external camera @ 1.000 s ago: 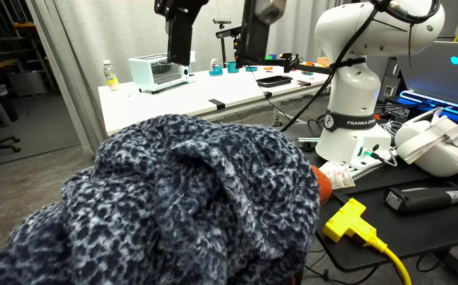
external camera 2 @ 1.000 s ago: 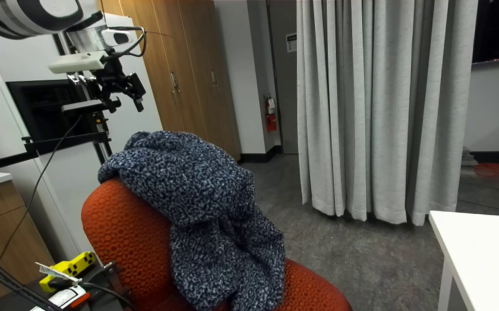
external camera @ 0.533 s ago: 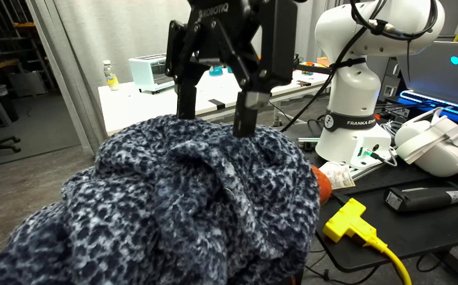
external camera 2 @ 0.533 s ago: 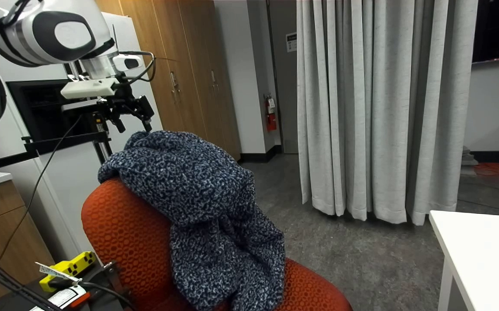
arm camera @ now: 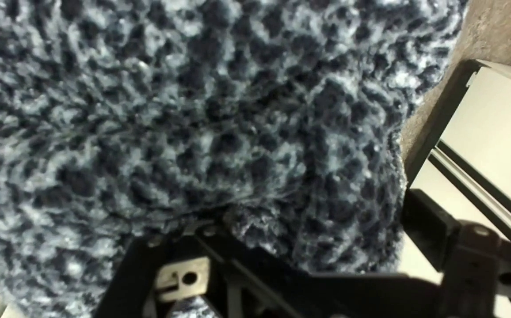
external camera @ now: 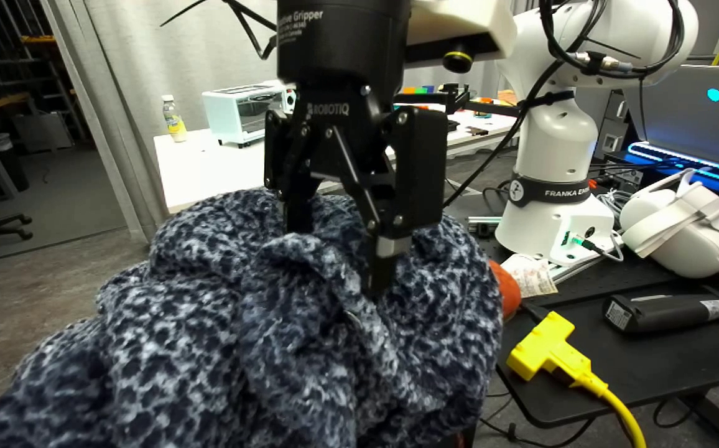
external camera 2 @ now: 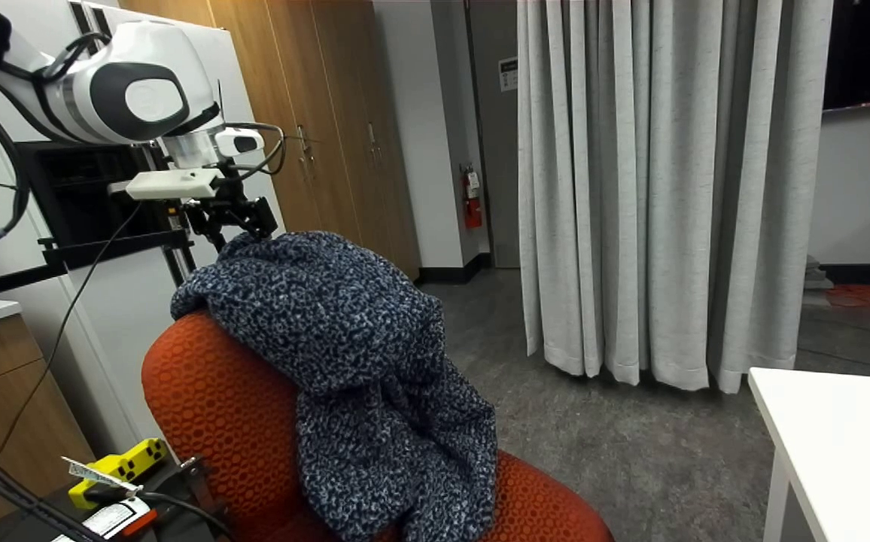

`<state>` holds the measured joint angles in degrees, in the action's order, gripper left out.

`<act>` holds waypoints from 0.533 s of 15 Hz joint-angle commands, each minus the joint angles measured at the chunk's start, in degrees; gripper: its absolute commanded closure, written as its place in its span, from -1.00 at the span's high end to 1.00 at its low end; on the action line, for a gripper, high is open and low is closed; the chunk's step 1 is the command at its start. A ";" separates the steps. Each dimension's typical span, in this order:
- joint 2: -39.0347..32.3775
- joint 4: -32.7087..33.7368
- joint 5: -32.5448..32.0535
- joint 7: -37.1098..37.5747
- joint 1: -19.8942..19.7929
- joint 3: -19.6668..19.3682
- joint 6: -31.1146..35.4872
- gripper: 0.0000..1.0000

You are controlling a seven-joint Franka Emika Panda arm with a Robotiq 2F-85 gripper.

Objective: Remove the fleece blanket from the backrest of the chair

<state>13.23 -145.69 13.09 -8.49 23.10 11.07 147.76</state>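
The speckled black, grey and white fleece blanket point(external camera: 179, 336) lies bunched over the orange backrest of the chair point(external camera 2: 213, 399). In an exterior view the blanket point(external camera 2: 330, 316) covers the backrest's top and hangs down onto the seat. Only a small orange end of the backrest point(external camera: 505, 289) shows in an exterior view. My gripper point(external camera: 339, 255) points down with its fingers apart, on either side of a raised part of the blanket's top. The fingertips sink into the folds and are partly hidden. In the wrist view the blanket point(arm camera: 193, 110) fills most of the picture, between and beyond the open fingers.
A black shelf point(external camera: 583, 398) beside the chair holds a yellow plug point(external camera: 543, 345) with its cable. A white headset point(external camera: 686, 230) lies near the robot base. A white table with a toaster oven point(external camera: 247, 115) stands behind. Another white table point(external camera 2: 841, 444) stands at the right.
My gripper has come down from above the blanket, fingers staying apart, and its fingertips now press into the blanket's top folds. The blanket's top is slightly dented; the chair has not moved.
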 commanded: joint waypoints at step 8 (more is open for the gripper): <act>1.58 0.93 1.10 0.05 -2.12 0.08 -0.96 -0.71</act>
<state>12.26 -145.06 13.13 -8.44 22.24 11.09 147.76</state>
